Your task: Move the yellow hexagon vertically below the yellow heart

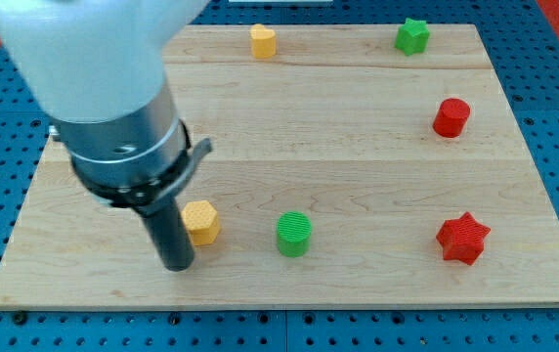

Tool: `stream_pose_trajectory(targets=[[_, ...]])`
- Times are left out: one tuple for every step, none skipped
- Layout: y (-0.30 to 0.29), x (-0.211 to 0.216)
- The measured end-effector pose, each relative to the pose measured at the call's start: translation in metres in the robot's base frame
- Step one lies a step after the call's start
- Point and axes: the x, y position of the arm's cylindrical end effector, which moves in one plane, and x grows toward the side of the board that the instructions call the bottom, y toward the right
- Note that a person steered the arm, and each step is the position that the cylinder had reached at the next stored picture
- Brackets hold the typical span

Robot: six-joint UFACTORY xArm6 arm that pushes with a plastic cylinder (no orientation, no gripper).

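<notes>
The yellow hexagon (201,221) lies on the wooden board (358,147) at the lower left. The yellow heart (263,41) sits near the view's top edge, right of the hexagon's column. My tip (179,264) rests on the board just left of and slightly below the yellow hexagon, touching or almost touching its left side. The arm's big body covers the board's upper left.
A green cylinder (294,234) stands right of the hexagon. A green star (412,35) is at the top right, a red cylinder (451,117) at the right, a red star (462,238) at the lower right. The board's bottom edge runs close below my tip.
</notes>
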Motion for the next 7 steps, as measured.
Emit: stream_pose_trajectory(targets=[[0.017,0.000],[0.013,-0.001],[-0.002,-0.001],[0.000,-0.004],[0.009,-0.038],[0.014,-0.074],[0.016,-0.102]])
